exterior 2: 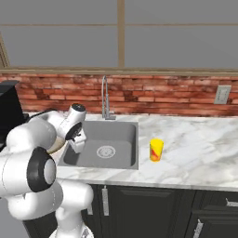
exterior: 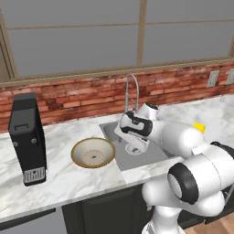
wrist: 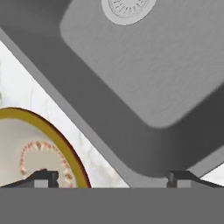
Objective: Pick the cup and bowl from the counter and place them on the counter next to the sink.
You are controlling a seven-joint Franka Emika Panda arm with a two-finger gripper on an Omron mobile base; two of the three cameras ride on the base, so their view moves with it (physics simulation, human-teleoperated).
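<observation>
Veined marble counter [exterior: 68,178] carries round speckled bowl [exterior: 93,152] (beside steel sink [exterior 2: 109,148]); gripper [wrist: 113,178] spread wide.

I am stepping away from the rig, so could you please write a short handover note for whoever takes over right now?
Hand: open, empty, hovering over the sink's left edge.
Bowl: on the counter just left of the sink, apart from the hand; looks placed.
Cup: upright on the counter right of the sink.
Left: check whether the cup sits near enough to the sink; if not, move it closer.
</observation>
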